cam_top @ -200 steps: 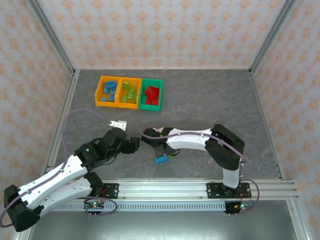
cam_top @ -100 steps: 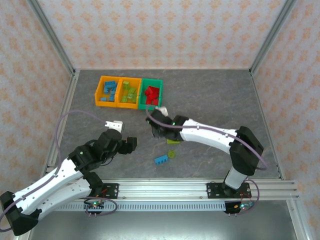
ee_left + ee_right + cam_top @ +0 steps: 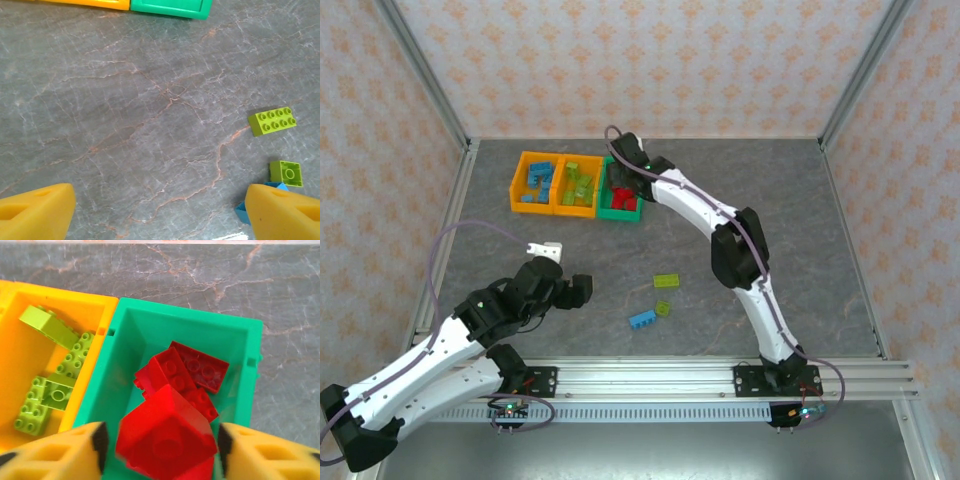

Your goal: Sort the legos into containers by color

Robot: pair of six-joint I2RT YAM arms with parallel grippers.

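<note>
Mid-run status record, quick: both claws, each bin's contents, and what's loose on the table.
left claw: open, empty, above table
right claw: over green bin, red brick between its fingers; grip unclear
left orange bin: blue bricks
middle orange bin: lime bricks
green bin: red bricks
loose on table: long lime brick, small lime brick, blue brick

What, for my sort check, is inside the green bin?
The green bin holds red bricks. The brick in the right gripper covers the near part; what lies beneath is hidden.
</note>
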